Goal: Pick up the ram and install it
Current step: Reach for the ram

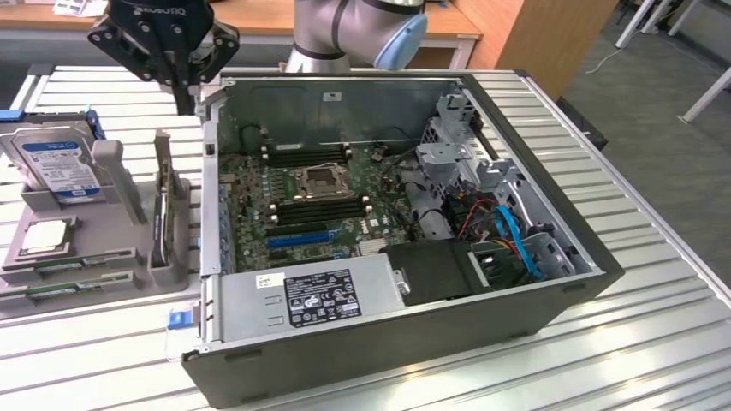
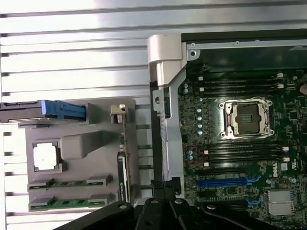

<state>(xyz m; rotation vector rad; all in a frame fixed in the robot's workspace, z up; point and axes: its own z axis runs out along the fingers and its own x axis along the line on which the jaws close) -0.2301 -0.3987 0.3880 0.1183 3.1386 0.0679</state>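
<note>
Ram rests, apparently untouched, well apart from closed fingers.

— Where did the ram lie?
— Well apart from the gripper, untouched. It was a thin green stick, seated on edge and level in a grey holder, with a second stick just beside it.

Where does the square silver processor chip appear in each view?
Exterior view: the processor chip lies on the grey holder at the exterior view's left, between the hard drive and the ram sticks.
Wrist view: the chip lies on that holder, next to the ram sticks.
Shared landmark: the empty processor socket.
</note>
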